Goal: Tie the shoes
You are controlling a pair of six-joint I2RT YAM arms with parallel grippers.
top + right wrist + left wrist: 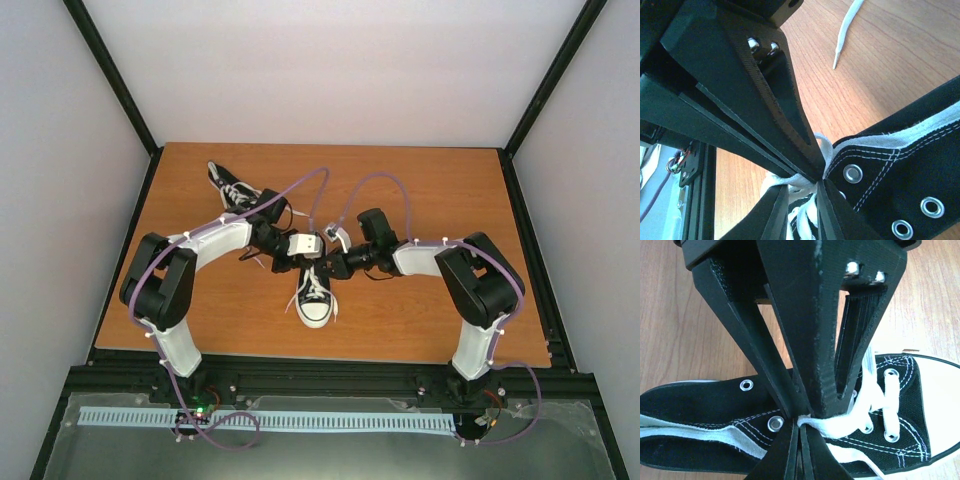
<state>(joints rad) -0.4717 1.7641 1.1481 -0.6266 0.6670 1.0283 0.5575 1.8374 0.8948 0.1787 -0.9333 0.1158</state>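
Black left gripper fingers pinch a white lace over the shoe; right gripper fingers open at its lace beside an eyelet.

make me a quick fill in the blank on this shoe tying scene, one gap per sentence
1. The left gripper is shut on a white ____ of the black sneaker.
2. That sneaker's toe cap is coloured ____.
3. The wooden table carries ____ sneakers in all.
4. In the top view, the other sneaker lies toward the table's far ____ corner.
Missing words: lace; white; two; left.
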